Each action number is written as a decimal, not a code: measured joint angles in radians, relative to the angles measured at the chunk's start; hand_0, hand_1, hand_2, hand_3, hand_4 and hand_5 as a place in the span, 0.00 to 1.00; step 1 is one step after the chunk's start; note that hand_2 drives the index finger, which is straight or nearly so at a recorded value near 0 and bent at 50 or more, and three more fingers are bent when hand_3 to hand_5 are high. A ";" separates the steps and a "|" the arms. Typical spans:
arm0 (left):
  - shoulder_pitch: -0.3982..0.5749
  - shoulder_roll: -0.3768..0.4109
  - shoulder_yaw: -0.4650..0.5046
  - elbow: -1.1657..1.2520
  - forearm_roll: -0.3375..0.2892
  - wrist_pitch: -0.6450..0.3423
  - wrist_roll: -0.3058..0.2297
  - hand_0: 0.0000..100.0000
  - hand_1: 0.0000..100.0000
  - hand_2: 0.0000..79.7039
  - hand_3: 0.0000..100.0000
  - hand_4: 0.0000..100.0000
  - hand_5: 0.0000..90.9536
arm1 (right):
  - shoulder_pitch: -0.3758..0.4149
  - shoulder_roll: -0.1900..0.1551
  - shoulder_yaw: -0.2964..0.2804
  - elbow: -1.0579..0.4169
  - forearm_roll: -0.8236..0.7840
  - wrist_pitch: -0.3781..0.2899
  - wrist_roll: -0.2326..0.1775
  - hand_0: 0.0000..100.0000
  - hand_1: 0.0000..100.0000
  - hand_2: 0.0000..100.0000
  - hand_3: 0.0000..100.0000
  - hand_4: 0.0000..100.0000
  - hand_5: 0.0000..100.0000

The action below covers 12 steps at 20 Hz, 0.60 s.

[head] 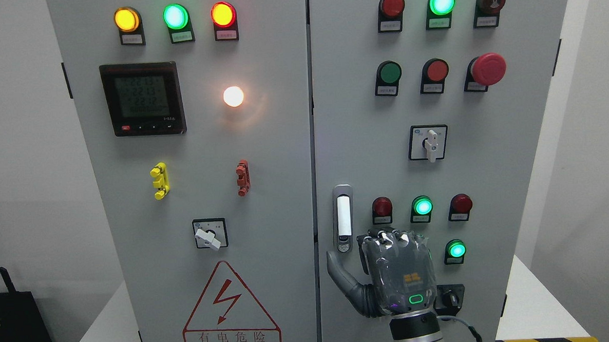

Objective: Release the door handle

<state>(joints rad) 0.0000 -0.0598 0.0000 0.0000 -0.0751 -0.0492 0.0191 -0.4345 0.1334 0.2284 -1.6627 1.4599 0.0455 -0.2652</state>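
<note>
Industrial test room or lab, grey electrical cabinet (208, 196) with indicator lamps (175, 16), digital meter (142, 99), high-voltage warning sign (230, 310), plain white walls (21, 152)

A right hand (397, 269) is hovering just below and beside the door handle (343, 218) on the right cabinet door (364, 137), its thumb (340, 275) sitting under the handle's lower end while the curled fingers are crowding the panel to the handle's right. Bare grey panel is lying open above and left of the handle, toward the door seam. Indicator lamps (422, 207) and a black key switch (451, 298) are standing close around the hand, narrowing passage to the right.
</note>
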 measured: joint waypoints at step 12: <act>0.000 0.000 0.000 0.000 0.000 0.000 0.000 0.12 0.39 0.00 0.00 0.00 0.00 | -0.014 0.004 0.000 0.003 -0.001 0.006 0.022 0.40 0.04 1.00 1.00 1.00 1.00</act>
<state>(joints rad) 0.0000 -0.0598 0.0000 0.0000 -0.0751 -0.0492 0.0191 -0.4487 0.1375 0.2288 -1.6593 1.4585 0.0516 -0.2431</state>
